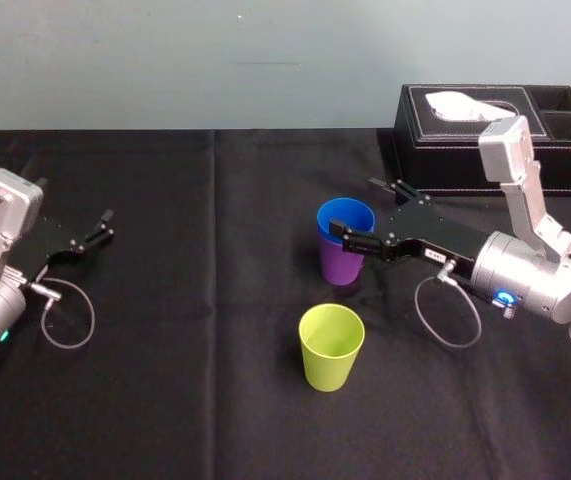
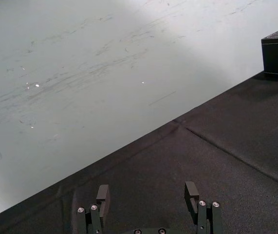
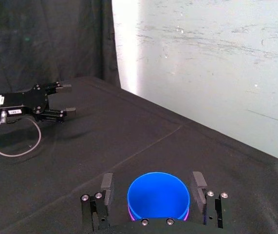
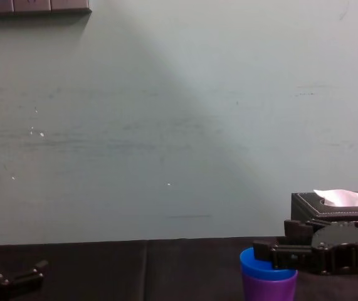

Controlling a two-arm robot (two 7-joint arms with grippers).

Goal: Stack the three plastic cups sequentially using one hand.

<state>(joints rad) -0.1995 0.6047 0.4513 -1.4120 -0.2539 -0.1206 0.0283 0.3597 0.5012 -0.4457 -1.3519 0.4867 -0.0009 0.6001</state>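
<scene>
**Item 1.** Blue tapered plastic cup [image 1: 346, 218], handleless, seated inside a purple plastic cup [image 1: 337, 265] of like shape. The pair stands upright at mid-bench, the blue rim proud of the purple.
- Handling, as judged: light, thin-walled and smooth, so rather slippery. The walls likely flex under a hard squeeze, and an empty pair tips easily at a sideways nudge.
- Best hold: across the upper wall just under the rim, with light pressure and a straight lift.

**Item 2.** Yellow-green plastic cup [image 1: 331, 345], same form, upright and mouth up. It stands alone, nearer the robot than the nested pair and apart from it. Handling as for item 1.

**Item 3.** Right end effector [image 1: 365, 212], black and blocky with a white label on its body. It reaches in from the right at rim height. Its fingers are spread either side of the blue cup, with a gap showing on one side in the right wrist view, so it is not pinching.

**Item 4.** Left end effector [image 1: 105, 226], fingers spread and holding nothing. It is parked at far left, well apart from the cups.

**Surroundings.**
- Black cloth-covered bench [image 1: 185, 400].
- Black tissue box [image 1: 485, 150] holding a white tissue [image 1: 460, 103], at the right rear and well apart from the cups.
- Grey cable loop [image 1: 450, 322] under the right wrist, near the yellow-green cup and a possible snag.
- Nothing stands between the pair and the lone cup.
</scene>
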